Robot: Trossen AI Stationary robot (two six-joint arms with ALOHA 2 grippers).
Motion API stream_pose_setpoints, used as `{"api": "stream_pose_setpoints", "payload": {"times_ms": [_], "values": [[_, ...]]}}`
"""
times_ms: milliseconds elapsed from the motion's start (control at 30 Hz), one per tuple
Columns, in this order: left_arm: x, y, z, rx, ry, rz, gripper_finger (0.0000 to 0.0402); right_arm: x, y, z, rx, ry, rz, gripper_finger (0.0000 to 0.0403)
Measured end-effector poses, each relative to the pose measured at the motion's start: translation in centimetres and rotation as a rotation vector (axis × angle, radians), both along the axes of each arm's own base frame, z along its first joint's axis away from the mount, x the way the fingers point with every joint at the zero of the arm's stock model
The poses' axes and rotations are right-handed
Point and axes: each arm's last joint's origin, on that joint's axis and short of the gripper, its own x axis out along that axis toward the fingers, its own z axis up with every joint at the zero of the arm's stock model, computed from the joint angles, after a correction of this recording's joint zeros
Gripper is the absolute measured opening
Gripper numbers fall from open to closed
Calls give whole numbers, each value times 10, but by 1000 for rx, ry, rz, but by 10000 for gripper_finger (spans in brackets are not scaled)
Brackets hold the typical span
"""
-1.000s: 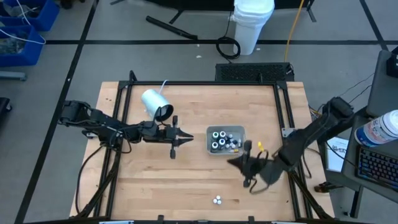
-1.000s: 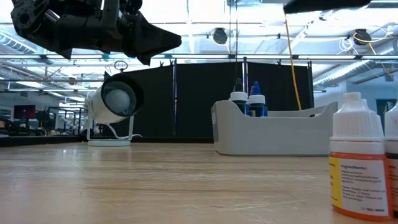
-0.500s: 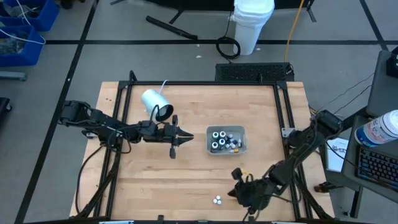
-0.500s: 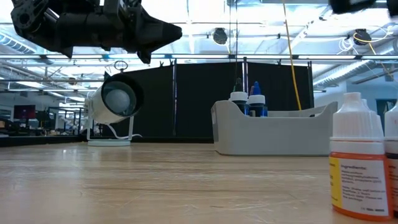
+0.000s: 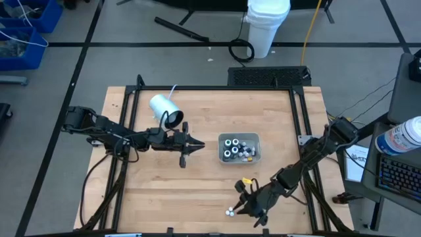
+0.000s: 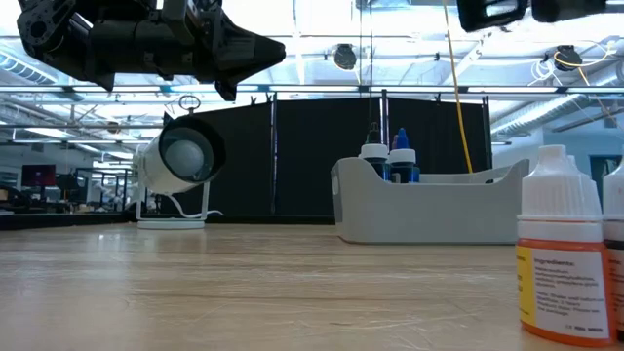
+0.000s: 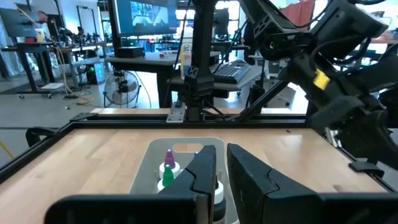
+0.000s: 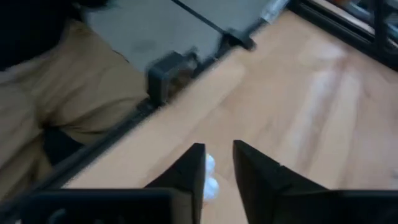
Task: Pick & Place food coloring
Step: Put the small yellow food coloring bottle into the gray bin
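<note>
Three tiny white-capped food coloring bottles [image 5: 230, 212] stand upright on their bases near the table's near edge; the low view shows one with an orange body [image 6: 558, 255]. My right gripper [image 5: 241, 209] hovers just right of them, narrowly open, and their white caps [image 8: 209, 175] show between its fingers without touching them. Several more bottles stand in the grey tray [image 5: 239, 148]. My left gripper [image 5: 199, 143] waits slightly open, raised above the table left of the tray [image 7: 149, 163].
A big white cylinder [image 5: 166, 110] lies on its side at the far left of the table, its dark mouth facing the tray. A black frame rail [image 5: 299, 141] runs round the tabletop. Bare wood lies between the tray and the near edge.
My right gripper has swung from just beside the tray's near right corner toward the table's near edge, then left toward the three standing bottles, coming down lower. The bottles and tray have stayed put.
</note>
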Motion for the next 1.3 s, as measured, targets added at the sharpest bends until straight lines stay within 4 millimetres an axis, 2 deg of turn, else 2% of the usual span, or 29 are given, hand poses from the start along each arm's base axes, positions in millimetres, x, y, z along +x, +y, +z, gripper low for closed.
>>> {"api": "stream_pose_setpoints", "payload": {"times_ms": [200, 367, 667, 933, 1300], "values": [[0, -3, -1, -2, 9, -17, 49, 16, -2, -10, 11, -68, 46, 131], [-1, -6, -1, 5, 13, -31, 49, 21, -1, -21, 66, -34, 117, 152], [0, -5, -2, 27, 15, -21, 49, 21, -1, -28, 77, 23, 114, 138], [0, -5, -2, 29, 20, -20, 49, 21, -13, -37, 42, 58, 92, 136], [0, -5, -3, 30, 27, -20, 49, 24, -30, -44, 113, 75, 91, 132]]}}
